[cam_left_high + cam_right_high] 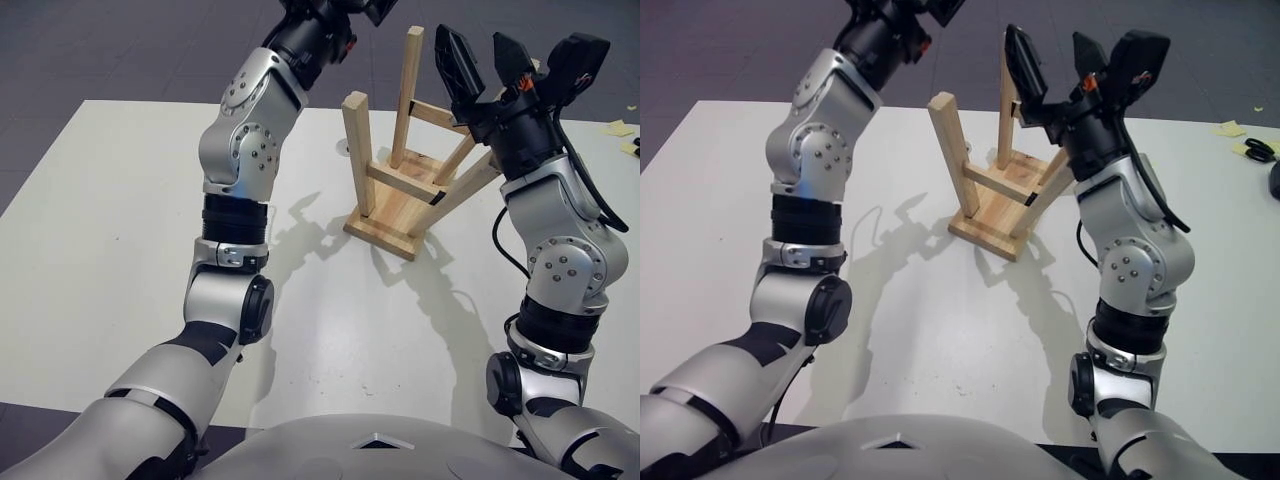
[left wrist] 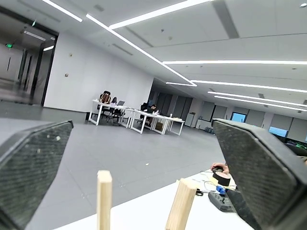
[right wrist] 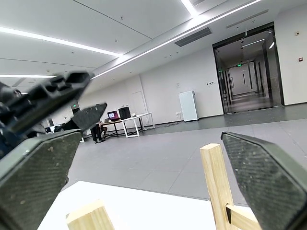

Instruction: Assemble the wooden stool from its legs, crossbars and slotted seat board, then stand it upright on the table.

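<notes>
Right pincer (image 1: 480, 50), released, hovers just beside the inverted stool (image 1: 400, 182), whose legs (image 1: 358, 150) point upward; seat board (image 1: 385, 235) rests on worktop (image 1: 120, 200). Left pincer (image 2: 144, 139), likewise released, hangs above two leg tips.

No text, number or label here that you can read. Green lit sign (image 2: 8, 45) over dark corridor (image 2: 21, 81), far ahead of left gripper (image 2: 142, 125): lettering too small for you. Second green sign (image 3: 239, 65) above glass doorway (image 3: 249, 91), far ahead of right gripper (image 3: 151, 135): also illegible. Third green sign (image 3: 74, 104), farther off to that gripper's side: illegible.
</notes>
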You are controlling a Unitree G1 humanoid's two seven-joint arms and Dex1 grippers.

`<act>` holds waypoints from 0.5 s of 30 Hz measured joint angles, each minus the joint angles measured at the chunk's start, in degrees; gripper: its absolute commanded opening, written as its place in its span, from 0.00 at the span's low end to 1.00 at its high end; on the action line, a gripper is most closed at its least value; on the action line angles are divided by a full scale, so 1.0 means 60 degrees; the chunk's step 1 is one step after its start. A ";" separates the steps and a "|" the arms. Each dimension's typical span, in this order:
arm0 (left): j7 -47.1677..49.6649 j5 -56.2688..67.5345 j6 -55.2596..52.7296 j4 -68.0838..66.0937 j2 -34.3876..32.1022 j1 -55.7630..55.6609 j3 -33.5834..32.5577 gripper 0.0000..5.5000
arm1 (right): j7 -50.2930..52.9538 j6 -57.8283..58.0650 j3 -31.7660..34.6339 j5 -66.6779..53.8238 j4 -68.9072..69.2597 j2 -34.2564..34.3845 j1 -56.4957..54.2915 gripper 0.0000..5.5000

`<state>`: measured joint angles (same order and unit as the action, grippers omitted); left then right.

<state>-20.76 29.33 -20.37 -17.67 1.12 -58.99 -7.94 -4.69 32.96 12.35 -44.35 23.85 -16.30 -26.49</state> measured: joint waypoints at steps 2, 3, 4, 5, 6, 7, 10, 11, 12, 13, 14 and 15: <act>-0.0269 0.0016 0.0079 -0.0303 0.0026 -0.0108 0.0015 0.98 | -0.0001 0.0001 0.0014 -0.0008 -0.0006 0.0012 -0.0003 0.98; -0.0427 0.0037 0.0062 -0.0561 0.0056 -0.0104 0.0015 0.98 | -0.0004 0.0004 0.0014 -0.0015 -0.0005 0.0023 -0.0003 0.98; -0.0549 0.0083 -0.0012 -0.0865 0.0091 -0.0083 0.0000 0.98 | -0.0010 0.0008 0.0013 -0.0016 -0.0005 0.0024 -0.0004 0.98; -0.0688 0.0207 -0.0142 -0.1156 0.0120 -0.0026 -0.0029 0.98 | -0.0024 0.0010 0.0013 -0.0011 -0.0006 0.0023 -0.0003 0.98; -0.0874 0.0384 -0.0302 -0.1414 0.0161 0.0062 -0.0097 0.98 | -0.0038 0.0010 0.0013 -0.0007 -0.0005 0.0019 -0.0003 0.98; -0.1124 0.0698 -0.0644 -0.1740 0.0229 0.0137 -0.0252 0.98 | -0.0042 0.0011 0.0017 -0.0002 -0.0004 0.0015 -0.0002 0.98; -0.1577 0.1249 -0.1323 -0.2180 0.0304 0.0212 -0.0511 0.98 | -0.0074 0.0015 0.0035 -0.0002 -0.0007 -0.0022 -0.0004 0.98; -0.1603 0.1278 -0.1536 -0.2198 0.0278 0.0251 -0.0495 0.98 | -0.0088 0.0022 0.0075 -0.0003 -0.0015 -0.0045 -0.0016 0.98; -0.1614 0.1282 -0.1687 -0.2203 0.0278 0.0339 -0.0469 0.98 | -0.0099 0.0029 0.0100 -0.0003 -0.0028 -0.0067 -0.0037 0.98; -0.1612 0.1278 -0.1813 -0.2200 0.0286 0.0405 -0.0443 0.98 | -0.0120 0.0038 0.0106 -0.0002 -0.0036 -0.0088 -0.0054 0.98; -0.1608 0.1266 -0.1917 -0.2200 0.0300 0.0505 -0.0409 0.98 | -0.0144 0.0043 0.0110 -0.0002 -0.0041 -0.0127 -0.0064 0.98; -0.1579 0.1260 -0.1991 -0.2173 0.0390 0.0563 -0.0395 0.98 | -0.0172 0.0045 0.0122 0.0000 -0.0051 -0.0154 -0.0068 0.98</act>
<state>-30.24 36.89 -32.32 -30.71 3.46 -55.61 -10.32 -5.73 33.23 13.09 -44.35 23.54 -17.23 -26.91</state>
